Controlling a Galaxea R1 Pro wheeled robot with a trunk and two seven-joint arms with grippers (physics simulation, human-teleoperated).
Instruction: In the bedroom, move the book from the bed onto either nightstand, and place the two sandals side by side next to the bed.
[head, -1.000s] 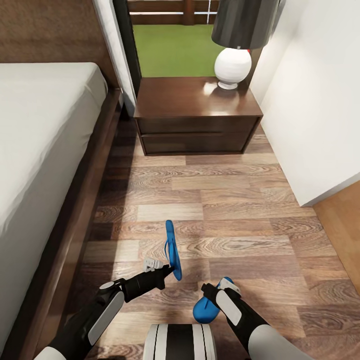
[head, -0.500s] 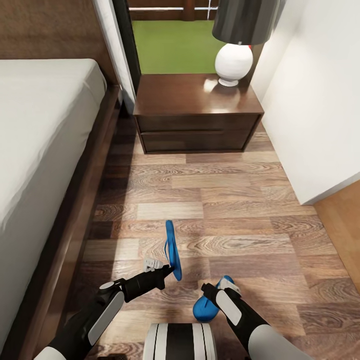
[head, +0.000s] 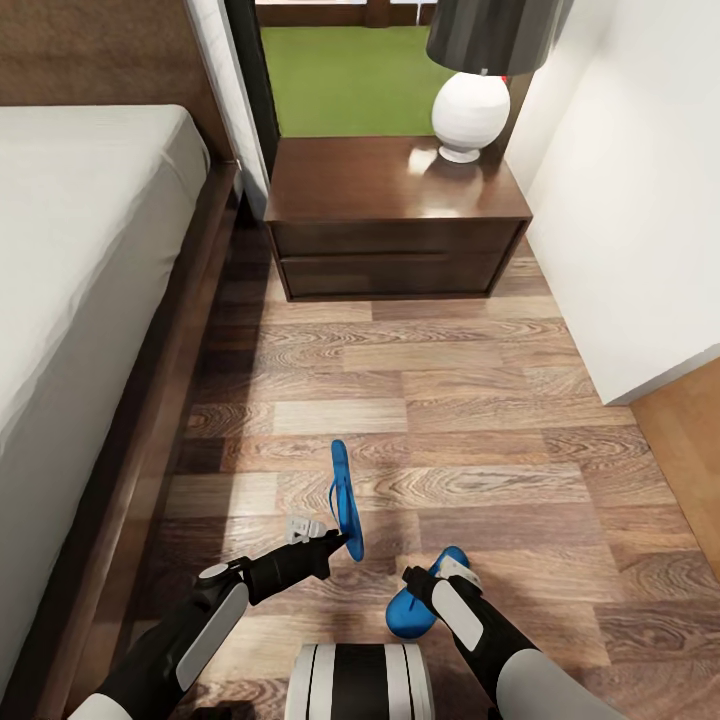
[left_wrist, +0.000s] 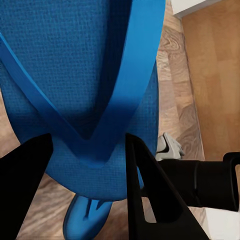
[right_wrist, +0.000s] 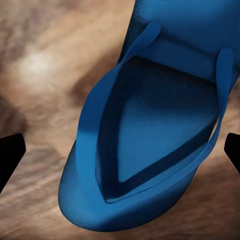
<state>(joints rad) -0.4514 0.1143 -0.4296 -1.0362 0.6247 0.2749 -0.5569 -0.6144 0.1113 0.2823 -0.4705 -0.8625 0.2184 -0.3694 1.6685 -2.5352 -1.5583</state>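
Blue sandal (head: 346, 497) stands on edge between the left jaws (head: 335, 545) in the head view, as a second ago; only the camera has tipped, so the nightstand (head: 395, 215) sits higher. Left wrist: jaws clamp its strap. Right wrist: the other sandal (right_wrist: 155, 145) lies between wide-open jaws, ungripped, on the floor (right_wrist: 40, 75).

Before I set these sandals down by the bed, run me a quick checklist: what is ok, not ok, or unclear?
1. Left pincer holds a sandal: ok, the sandal stands on edge at its tip.
2. Right pincer holds the other sandal: cannot tell; its fingers look spread wide.
3. Floor beside the bed free for both: ok.
4. Sandals side by side: not ok, they sit apart and one is on edge.
5. Path clear of the nightstand and lamp: ok, both are far ahead.
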